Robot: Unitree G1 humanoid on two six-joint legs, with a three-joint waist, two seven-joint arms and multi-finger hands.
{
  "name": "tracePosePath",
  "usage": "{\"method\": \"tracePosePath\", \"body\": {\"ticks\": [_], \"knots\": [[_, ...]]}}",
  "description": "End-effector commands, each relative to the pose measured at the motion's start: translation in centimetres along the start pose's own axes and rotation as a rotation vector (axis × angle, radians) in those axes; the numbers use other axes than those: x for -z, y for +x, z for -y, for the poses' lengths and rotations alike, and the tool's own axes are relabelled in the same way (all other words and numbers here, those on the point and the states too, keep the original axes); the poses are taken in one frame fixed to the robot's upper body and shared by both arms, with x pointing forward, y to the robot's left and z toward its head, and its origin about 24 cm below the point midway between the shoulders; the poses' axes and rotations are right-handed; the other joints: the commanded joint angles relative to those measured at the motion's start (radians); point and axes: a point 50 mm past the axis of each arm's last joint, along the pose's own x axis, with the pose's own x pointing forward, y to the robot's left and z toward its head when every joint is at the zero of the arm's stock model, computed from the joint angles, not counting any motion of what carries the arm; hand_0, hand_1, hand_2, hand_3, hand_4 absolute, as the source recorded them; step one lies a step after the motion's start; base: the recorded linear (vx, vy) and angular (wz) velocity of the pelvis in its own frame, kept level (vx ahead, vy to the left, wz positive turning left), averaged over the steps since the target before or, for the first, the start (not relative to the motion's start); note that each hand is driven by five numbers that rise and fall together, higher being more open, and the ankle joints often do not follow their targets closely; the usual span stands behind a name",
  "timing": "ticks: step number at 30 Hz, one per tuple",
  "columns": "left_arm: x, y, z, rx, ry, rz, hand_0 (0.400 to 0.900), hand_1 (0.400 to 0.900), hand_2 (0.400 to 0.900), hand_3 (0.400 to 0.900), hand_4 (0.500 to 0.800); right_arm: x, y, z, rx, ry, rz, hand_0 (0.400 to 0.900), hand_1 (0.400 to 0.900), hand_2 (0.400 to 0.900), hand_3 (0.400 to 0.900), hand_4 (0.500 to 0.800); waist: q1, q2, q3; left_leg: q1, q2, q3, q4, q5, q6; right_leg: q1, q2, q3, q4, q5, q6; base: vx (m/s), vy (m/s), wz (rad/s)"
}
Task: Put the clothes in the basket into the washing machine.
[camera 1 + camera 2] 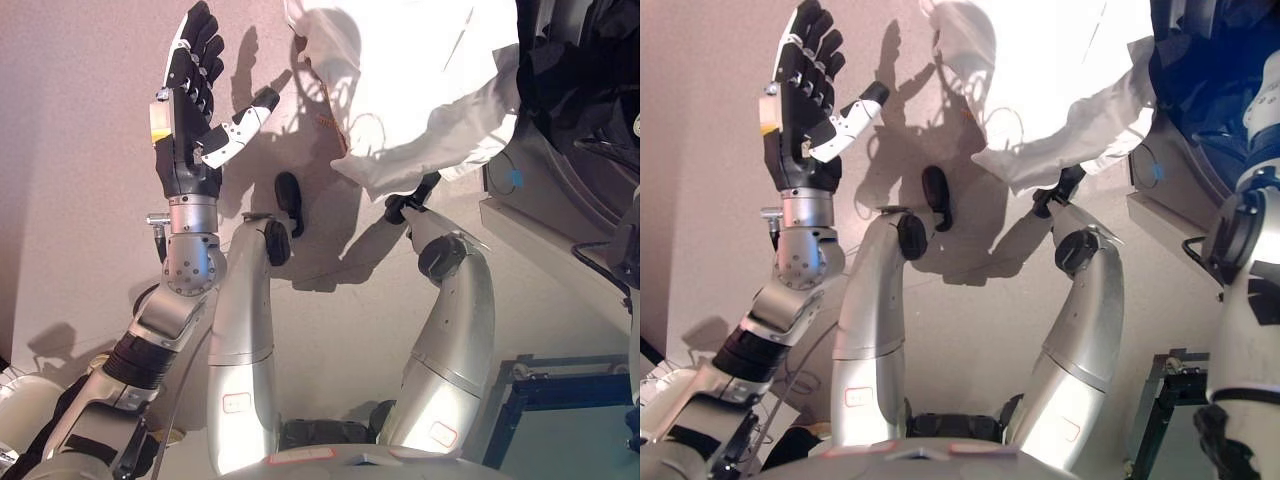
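— Upper right, left eye view: what's the count?

— One washing machine (565, 185), grey front, round opening cut off by the frame edge. One dark heap of clothes (580, 60) inside the opening. One white garment (420, 90) spread across the top centre, with its right side reaching the rim of the opening and its top cut off by the frame. Can't tell what holds it up.

— Hands?

— One in view. Left hand (190, 110) is raised at upper left, fingers straight, thumb out to the side, grasping nothing and well apart from the garment. Right hand isn't visible.

— Anything else?

— One dark blue frame (560, 385) on the floor (80, 200) at lower right. One white object (20, 400) at the lower left edge, and I can't tell what it is.

— Labels?

— One small blue mark (513, 180) on the machine front, just below the white sleeve. One yellow patch on the left hand's outer edge. Nothing readable on either.

— Right eye view?

— Same counts. Left hand (800, 100) is open and empty at upper left. White garment (1060, 80) sits top centre, with its sleeve end against the machine (1160, 200). The clothes in the opening (1210, 60) look dark blue here. The right arm runs up the right edge towards the opening, but its hand doesn't show, so I can't tell its state.
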Motion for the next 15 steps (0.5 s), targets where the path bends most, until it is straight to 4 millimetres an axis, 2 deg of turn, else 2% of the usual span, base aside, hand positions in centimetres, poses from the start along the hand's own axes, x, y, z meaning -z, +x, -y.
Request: {"method": "tracePosePath", "body": {"ticks": [1,5,7,11,15], "knots": [[-0.8,-1.2,1.2,-0.008,-0.126,0.051,0.900,0.900,0.900,0.900,0.800,-0.8,1.4,2.5,-0.013,-0.120,0.211,0.900,0.900,0.900,0.900,0.800,-0.046,0.112,-0.234,-0.076,-0.057,-0.084,-0.107,0.051,-0.023,-0.176,0.023,-0.032,0.141,-0.130,0.080,0.00,0.000,-0.05],[-0.6,-1.1,1.0,-0.040,-0.136,0.040,0.900,0.900,0.900,0.900,0.800,-0.2,0.6,1.8,-0.035,-0.080,0.207,0.900,0.900,0.900,0.900,0.800,-0.054,0.109,-0.236,-0.079,-0.053,-0.085,-0.102,0.051,-0.023,-0.176,0.028,-0.029,0.138,-0.123,0.079,-0.01,0.006,-0.07],[-0.6,-0.9,0.9,-0.058,-0.138,0.040,0.900,0.900,0.900,0.900,0.800,0.3,-0.6,0.7,-0.080,-0.047,0.214,0.900,0.900,0.900,0.900,0.800,-0.060,0.108,-0.234,-0.078,-0.050,-0.082,-0.099,0.051,-0.023,-0.173,0.031,-0.029,0.138,-0.120,0.080,-0.01,0.019,-0.10],[-0.7,-0.7,0.7,-0.101,-0.134,0.054,0.900,0.900,0.900,0.900,0.800,0.7,-4.6,-2.0,-0.233,0.025,0.313,0.900,0.900,0.900,0.900,0.800,-0.078,0.106,-0.226,-0.074,-0.046,-0.076,-0.101,0.052,-0.021,-0.166,0.038,-0.031,0.129,-0.111,0.081,-0.01,0.040,-0.14],[-0.7,-0.6,0.4,-0.138,-0.120,0.065,0.900,0.900,0.900,0.900,0.800,2.0,-9.2,-2.9,-0.374,0.081,0.367,0.900,0.900,0.900,0.900,0.800,-0.095,0.108,-0.219,-0.067,-0.045,-0.074,-0.112,0.056,-0.019,-0.159,0.044,-0.036,0.120,-0.108,0.083,0.00,0.026,-0.10]]}}
